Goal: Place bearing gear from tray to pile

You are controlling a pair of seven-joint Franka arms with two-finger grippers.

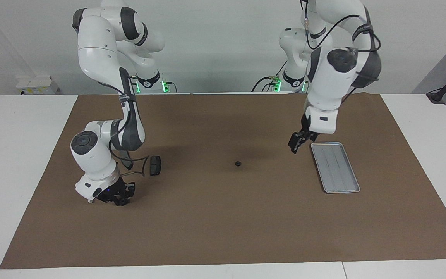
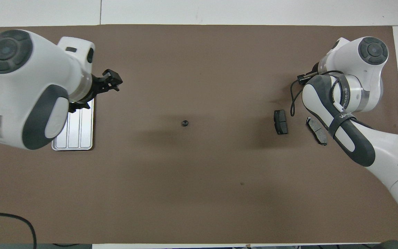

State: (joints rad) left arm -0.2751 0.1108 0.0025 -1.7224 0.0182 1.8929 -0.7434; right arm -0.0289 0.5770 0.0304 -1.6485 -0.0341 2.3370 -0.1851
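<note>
Facing view shows me the small gear [image 1: 238, 163] lying alone mid-surface, well away from the tray [image 1: 335, 167], with my left jaws [image 1: 296, 144] released beside that tray and the pile [image 1: 155, 165] trip left.

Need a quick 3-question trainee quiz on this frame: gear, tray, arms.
1. True or false: the bearing gear lies in the tray.
2. Which gripper hangs by the tray? A) left gripper B) right gripper
3. Fill in: in the overhead view, ___ dark brake-pad plates lie toward the right arm's end of the table.

Key:
1. False. It sits alone on the brown mat, between the tray and the plates.
2. A. The right gripper is low over the mat by the plates.
3. Two.
</note>
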